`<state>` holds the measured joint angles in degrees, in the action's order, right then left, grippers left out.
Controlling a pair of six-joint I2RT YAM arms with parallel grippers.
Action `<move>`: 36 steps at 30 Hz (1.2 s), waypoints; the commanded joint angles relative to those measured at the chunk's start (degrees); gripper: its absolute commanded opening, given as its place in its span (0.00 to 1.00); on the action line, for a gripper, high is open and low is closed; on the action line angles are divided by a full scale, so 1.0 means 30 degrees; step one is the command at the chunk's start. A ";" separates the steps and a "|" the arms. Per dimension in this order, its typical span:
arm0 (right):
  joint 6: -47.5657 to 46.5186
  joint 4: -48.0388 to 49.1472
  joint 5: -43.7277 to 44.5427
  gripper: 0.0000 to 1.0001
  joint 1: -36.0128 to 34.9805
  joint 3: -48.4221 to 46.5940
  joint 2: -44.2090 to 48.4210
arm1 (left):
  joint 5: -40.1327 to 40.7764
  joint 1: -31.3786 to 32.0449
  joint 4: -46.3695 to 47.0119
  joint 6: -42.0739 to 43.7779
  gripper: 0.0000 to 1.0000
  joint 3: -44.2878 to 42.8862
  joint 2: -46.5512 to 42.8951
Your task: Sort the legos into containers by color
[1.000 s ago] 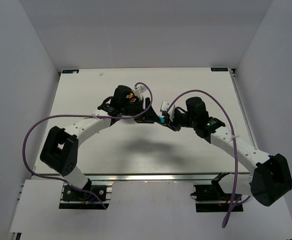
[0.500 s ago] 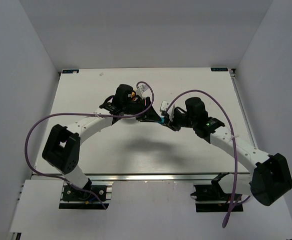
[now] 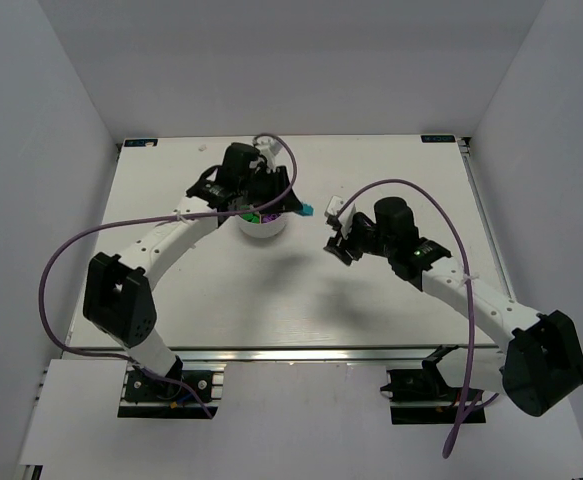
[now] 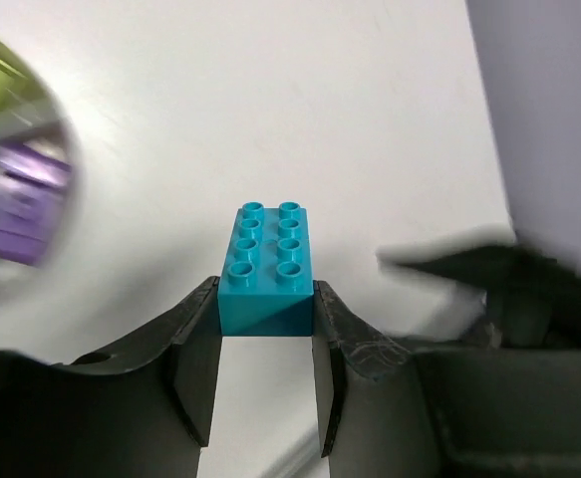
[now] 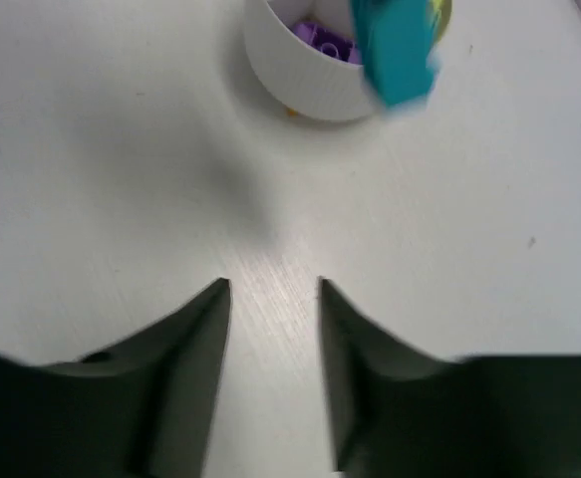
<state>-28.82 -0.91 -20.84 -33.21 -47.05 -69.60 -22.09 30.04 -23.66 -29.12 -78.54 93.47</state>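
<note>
At the right rim of the dish (image 3: 263, 230), the cyan brick (image 4: 267, 269) sits in the left pincer (image 4: 266, 311). It is clamped across its narrow width at the near end, studs facing the wrist camera. How high it hangs over the rim I cannot tell.

A second ago both pincers met at mid-table with this brick between them. Now the left arm has swung far and left to the dish with the brick. The right pincer (image 5: 273, 299) has let go and drawn back to the right, its jaws apart and empty over the bare table (image 3: 221, 290). So I judge the handover done: the brick is the left arm's alone, and what remains is to find its compartment and release it. No other cyan shows in the dish, so I cannot say which wedge is meant.

The brick is hard, glossy plastic, a two-by-four block with round, hollow-topped studs and crisp edges, and it should not give under the grip. The dish is smooth white plastic with a round upright wall. It holds purple bricks (image 5: 320, 38) and a blurred yellow-green patch. The pincer fingers (image 4: 195, 339) are black, curved and matte. The table is matte white with a faint brushed sheen.
</note>
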 commanded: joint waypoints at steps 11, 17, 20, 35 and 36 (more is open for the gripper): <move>0.3101 0.1709 0.1088 0.00 0.2310 0.0946 0.1755 | 1.3746 -0.2190 -0.7343 -0.1071 0.00 -0.7709 0.2114; 0.3336 0.1709 0.0590 0.00 0.2983 0.1034 0.2019 | 1.3958 -0.2748 -0.9339 -0.2654 0.00 -1.1108 0.4904; 0.3424 0.1709 0.0240 0.00 0.3277 0.1063 0.2136 | 1.3983 -0.2924 -1.0245 -0.3620 0.00 -1.2194 0.6280; 0.3541 0.1679 -0.0260 0.00 0.3922 0.1210 0.2166 | 1.2402 -0.3129 -1.0336 -0.4149 0.00 -1.2609 0.7954; 0.3542 0.1679 -0.0260 0.00 0.3980 0.1210 0.2166 | 1.2314 -0.3129 -1.0307 -0.4091 0.00 -1.2521 0.7954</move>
<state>-18.63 1.65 -20.69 -21.74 -44.01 -64.42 16.34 20.84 -54.24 -41.15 -115.83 118.63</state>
